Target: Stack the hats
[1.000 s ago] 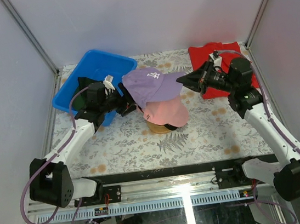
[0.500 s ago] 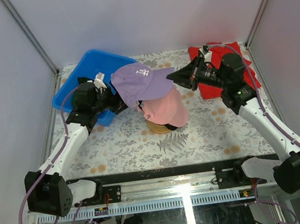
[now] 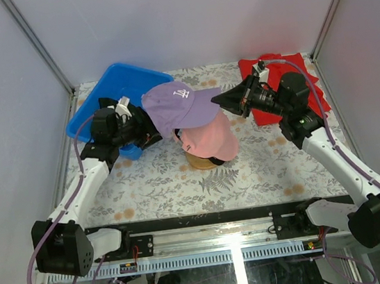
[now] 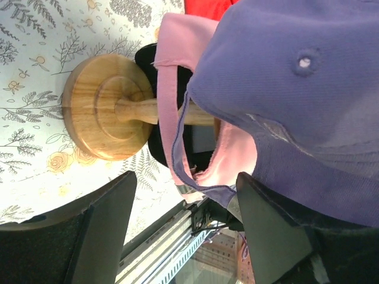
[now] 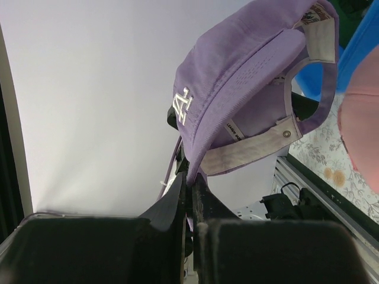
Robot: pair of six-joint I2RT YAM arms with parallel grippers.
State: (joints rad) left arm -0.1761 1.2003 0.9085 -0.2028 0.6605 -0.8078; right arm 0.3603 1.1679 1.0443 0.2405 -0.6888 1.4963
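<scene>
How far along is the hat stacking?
Done: the pink cap sits over a black cap on the wooden stand. In hand: the purple cap hangs above them, its brim pinched by the right claw, the left claw spread at its back. Left: lowering it on, then a dark green cap, seemingly in the blue bin.

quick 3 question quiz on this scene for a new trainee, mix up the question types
1. True or false: the right gripper pinches the brim of the lavender cap.
2. What carries the pink cap? A blue bin, B wooden stand, C table.
3. Short answer: what colour is the cloth at the far right corner?

Key: 1 true; 2 B; 3 red.
</scene>
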